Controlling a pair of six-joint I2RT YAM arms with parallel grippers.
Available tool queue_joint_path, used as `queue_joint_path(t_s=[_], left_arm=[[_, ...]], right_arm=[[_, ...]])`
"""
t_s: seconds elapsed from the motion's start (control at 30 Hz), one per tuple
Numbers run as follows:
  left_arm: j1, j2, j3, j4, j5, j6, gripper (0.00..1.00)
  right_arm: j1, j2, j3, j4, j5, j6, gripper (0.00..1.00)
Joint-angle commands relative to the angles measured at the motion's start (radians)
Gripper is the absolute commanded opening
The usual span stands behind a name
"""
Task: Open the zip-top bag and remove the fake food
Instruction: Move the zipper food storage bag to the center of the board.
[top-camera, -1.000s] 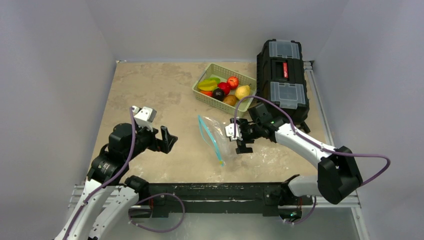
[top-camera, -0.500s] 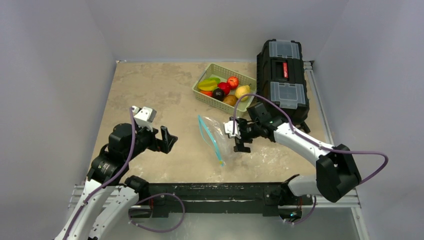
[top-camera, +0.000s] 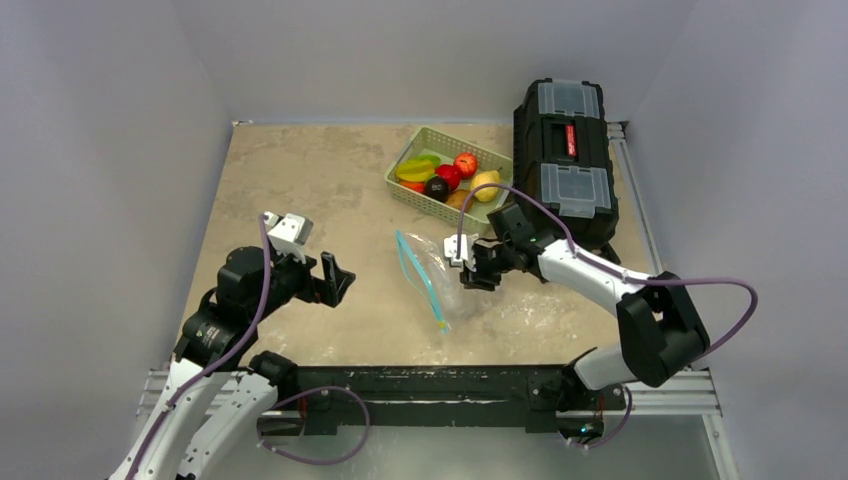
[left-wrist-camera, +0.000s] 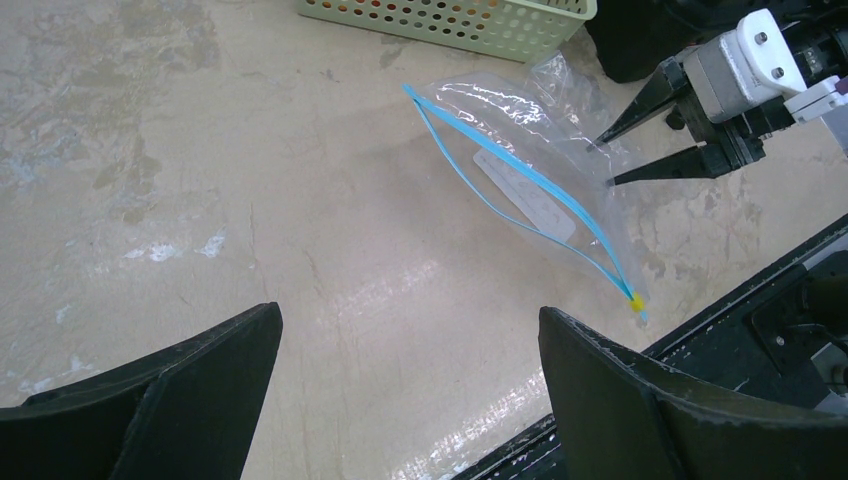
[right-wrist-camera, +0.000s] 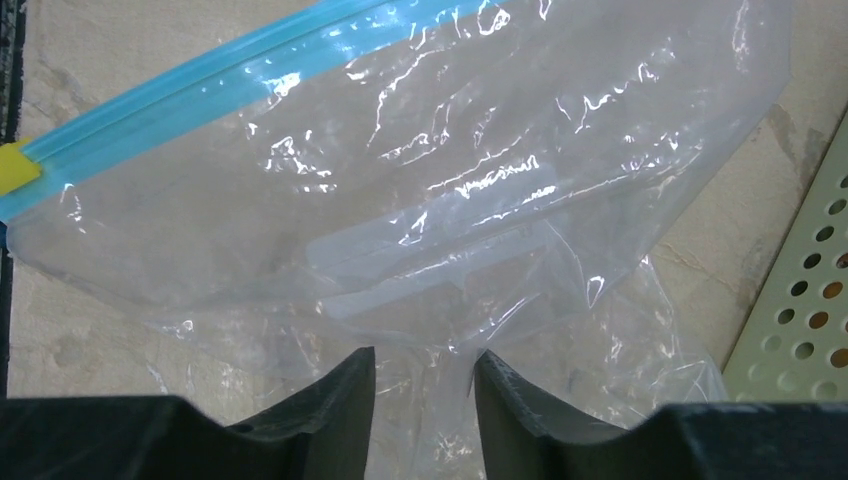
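At the near edge, the left gripper (top-camera: 338, 278) is held wide open above bare table (top-camera: 300, 180), well apart from the zip-top bag (top-camera: 432, 280). The bag lies flat near the table's middle, teal zip strip (left-wrist-camera: 530, 178) toward the left arm. The left wrist view shows the strip's two tracks bowed apart at mid-length, with a yellow slider (left-wrist-camera: 636, 303) at the near end. The right gripper (right-wrist-camera: 424, 370) is set at the bag's crumpled bottom edge. Its wrist view shows the jaws close together with a slim gap and a fold of film at that gap; whether the film is pinched cannot be told. Only the overhead view shows the fake food (top-camera: 445, 175): it lies in the pale green basket (top-camera: 400, 190), beyond the bag. A black toolbox (top-camera: 565, 150) stands just to the basket's right. The table is mottled beige with pale scuffs. Plain light grey walls (top-camera: 420, 50) enclose it.
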Motion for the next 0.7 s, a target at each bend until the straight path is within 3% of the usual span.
queue_joint_path(t_s=[0.0, 0.13, 0.23, 0.67], left_arm=[[0.005, -0.009, -0.005, 0.001, -0.007, 0.008, 1.0], [0.005, -0.011, -0.005, 0.001, -0.01, 0.009, 1.0], [0.005, -0.011, -0.005, 0.001, -0.009, 0.009, 1.0], [0.005, -0.016, -0.005, -0.009, -0.022, 0.014, 1.0]], right_arm=[[0.008, 0.009, 0.052, 0.019, 0.023, 0.022, 0.33], [0.007, 0.008, 0.052, 0.025, 0.044, 0.035, 0.16], [0.006, 0.005, 0.054, 0.022, 0.051, 0.041, 0.11], [0.007, -0.054, 0.097, -0.187, 0.115, 0.005, 0.04]])
